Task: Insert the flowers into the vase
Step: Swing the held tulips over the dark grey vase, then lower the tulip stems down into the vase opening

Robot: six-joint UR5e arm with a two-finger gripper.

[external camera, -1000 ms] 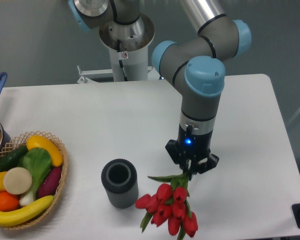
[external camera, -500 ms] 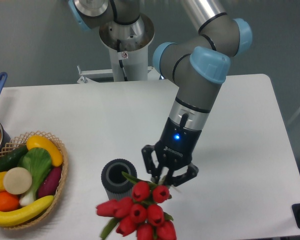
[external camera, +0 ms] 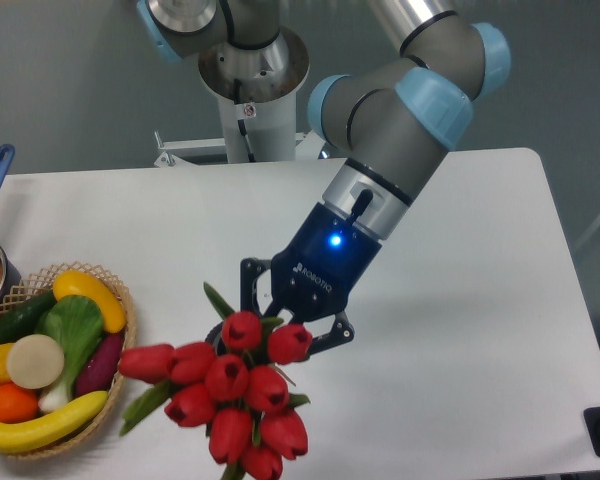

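Flowers (external camera: 230, 395) — glossy plastic; basket (external camera: 120, 385) — woven wicker.

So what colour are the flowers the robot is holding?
Red, with green leaves. The flowers show plainly in the fixed camera view, held in the gripper.

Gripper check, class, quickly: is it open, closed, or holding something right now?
Gripper: closed on the stems of the flowers, holding the bunch up above the table.
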